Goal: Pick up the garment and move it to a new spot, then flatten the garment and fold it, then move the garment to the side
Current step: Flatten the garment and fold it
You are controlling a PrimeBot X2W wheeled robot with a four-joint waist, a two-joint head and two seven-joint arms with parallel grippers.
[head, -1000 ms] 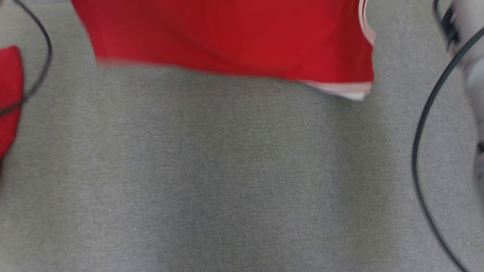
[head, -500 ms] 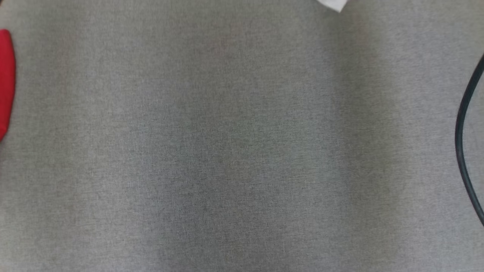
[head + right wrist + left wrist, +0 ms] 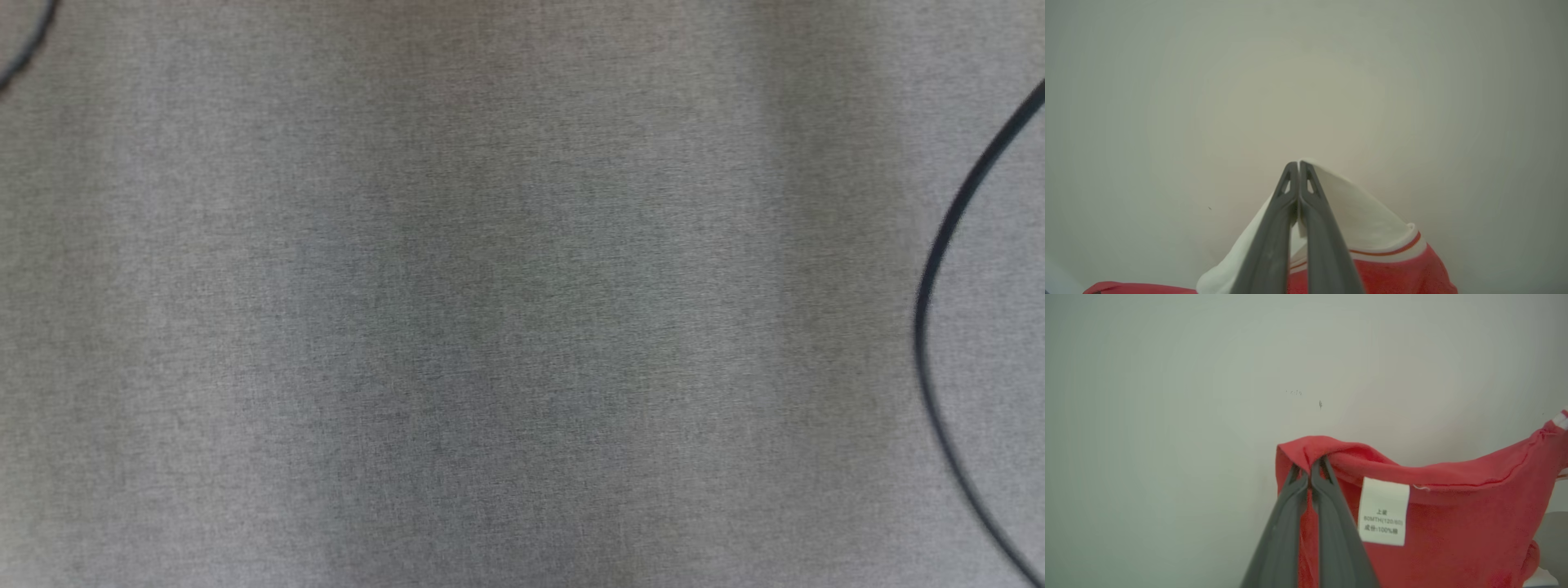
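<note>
- Left gripper (image 3: 1309, 467): fingers squeezed together, with a bunched red edge of the garment (image 3: 1453, 522) pinched right at the tips.
- Right gripper (image 3: 1298, 165): clamped tight too, with the tips nipping the garment's white trim (image 3: 1363, 220).
- So the garment's up in the air, hanging off both grippers in front of a plain pale wall (image 3: 1167, 396).
- From the left gripper its top edge runs off to the right in a shallow sag.
- The cloth is red, soft and a bit fuzzy, with a stitched hem along that top edge.
- The trim is smooth white fabric with a thin red stripe, folded to a point where it's gripped.
- A white rectangular label (image 3: 1383, 510) sits just under the hem, right of the left gripper. The print's small and dark.
- Below, there's a grey surface (image 3: 490, 327) with a fine weave and soft shadows.
- A thin black cable (image 3: 927, 310) curves in on the right.
</note>
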